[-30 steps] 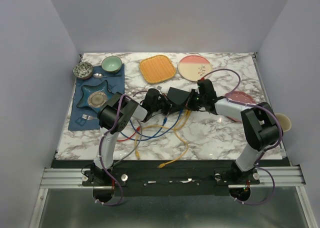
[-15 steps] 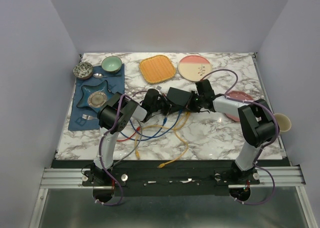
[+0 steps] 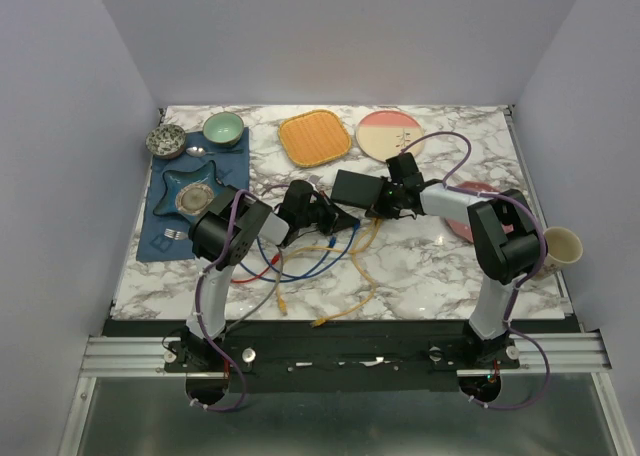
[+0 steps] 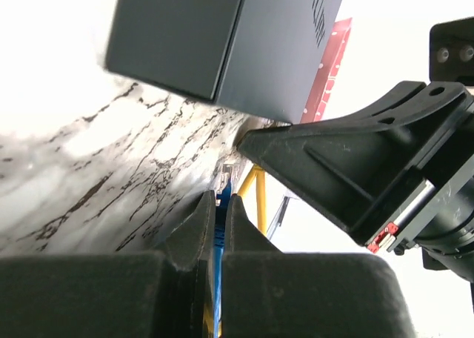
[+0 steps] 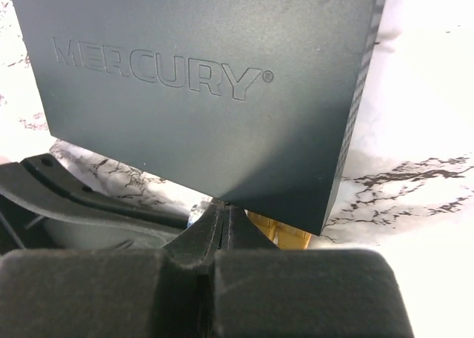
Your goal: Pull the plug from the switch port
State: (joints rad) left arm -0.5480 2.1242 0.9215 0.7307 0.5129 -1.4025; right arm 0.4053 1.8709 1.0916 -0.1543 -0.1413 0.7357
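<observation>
The switch (image 3: pixel 355 188) is a flat dark box mid-table; its lid fills the right wrist view (image 5: pixel 200 86), and one corner shows in the left wrist view (image 4: pixel 222 34). My left gripper (image 3: pixel 342 219) lies just left of and in front of it, shut on a blue cable's plug (image 4: pixel 220 213) with the fingertips (image 4: pixel 200 216) low over the marble. A strip of marble separates the plug's tip from the box. My right gripper (image 3: pixel 380 202) is shut with nothing between its jaws, its tips (image 5: pixel 222 208) against the switch's near edge. A yellow plug (image 5: pixel 285 233) shows beside them.
Blue, yellow, red and grey cables (image 3: pixel 320 261) trail loose towards the near edge. An orange square plate (image 3: pixel 314 137) and a pink-and-cream plate (image 3: pixel 390 134) stand at the back. A red plate (image 3: pixel 485 198) and a cup (image 3: pixel 562 244) are on the right, a blue mat with bowls (image 3: pixel 160 238) on the left.
The right arm has come down a little, with its gripper on the switch. A gap has opened between the left gripper and the switch, and the loose cables have shifted.
</observation>
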